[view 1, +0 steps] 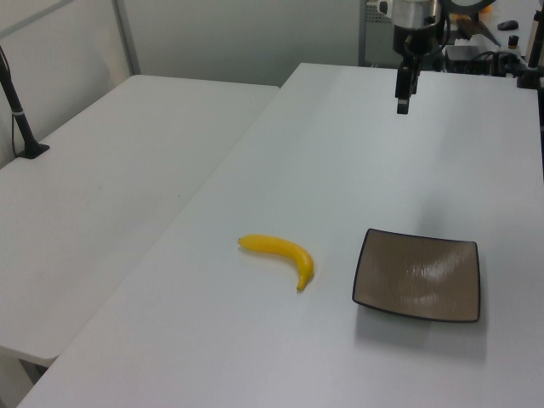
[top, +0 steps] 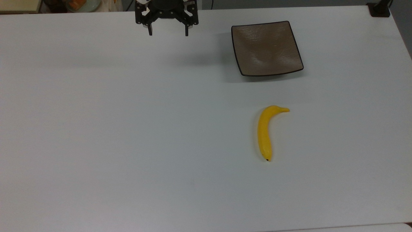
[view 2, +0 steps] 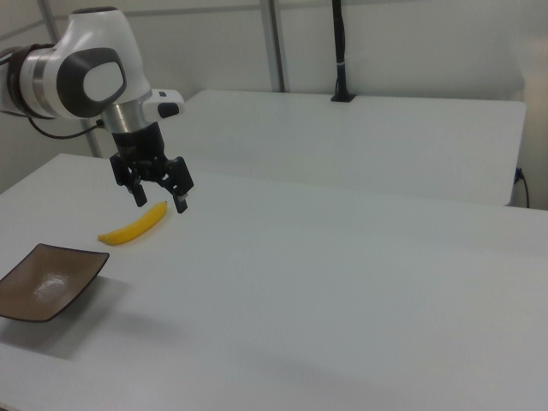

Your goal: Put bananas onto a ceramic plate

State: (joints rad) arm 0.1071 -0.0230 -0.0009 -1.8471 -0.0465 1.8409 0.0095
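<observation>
Nearest to us in the top view lies the banana on the white bench, flat on its side, its small dark tip toward the bottom edge of that picture and its short bent stem pointing to the top view's right. We see it bare and untouched, with open bench all around it. Beyond it, apart from it and a little to the top view's right, sits the ceramic plate, square, brown-grey and glossy with a thin black rim, nothing lying in its dipped centre. In the left view the banana rests just to the left of the plate, a gap of bench between them. Farthest off, at the bench's far edge, hangs the pincer, well apart from both; its two black fingers stand spread wide with nothing between them. We can read no writing or labels anywhere.
</observation>
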